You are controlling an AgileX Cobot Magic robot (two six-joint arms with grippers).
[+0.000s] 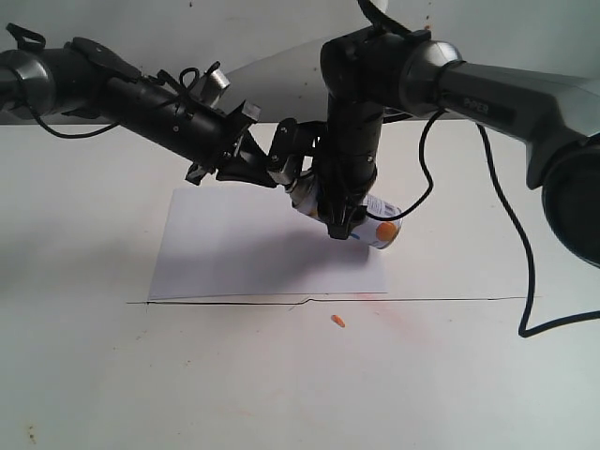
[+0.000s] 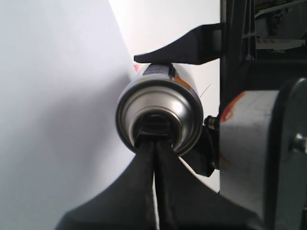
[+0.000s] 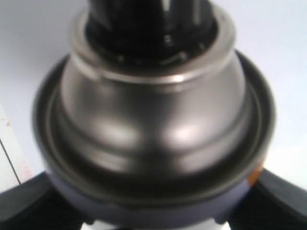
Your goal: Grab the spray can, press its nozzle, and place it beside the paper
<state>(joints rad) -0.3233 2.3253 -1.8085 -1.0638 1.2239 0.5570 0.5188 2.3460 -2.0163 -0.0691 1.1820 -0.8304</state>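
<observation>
Spray can (image 1: 380, 225) is in the air, tipped nearly onto its side over the right edge of the paper (image 1: 253, 248), base toward the right and nozzle end toward the left arm. The right gripper (image 1: 344, 223) is clamped across the can's labelled body, one finger on each side. The left gripper (image 2: 154, 143) has its fingers pinched together with only a thin slit between them, the tips set against the black nozzle (image 2: 156, 125) in the middle of the shiny dome (image 3: 153, 120). I can't tell whether any spray is coming out. The can looks to be a small, rigid metal cylinder, probably light, that won't give under the squeeze. The glossy label and round wall could let it twist or slide when pushed from the end. The straight mid-body is the place to grip, since the sloped dome offers no purchase. Laid down on its side it would likely roll, so it is better stood on its base on the bare table (image 1: 281, 375) next to the sheet.
</observation>
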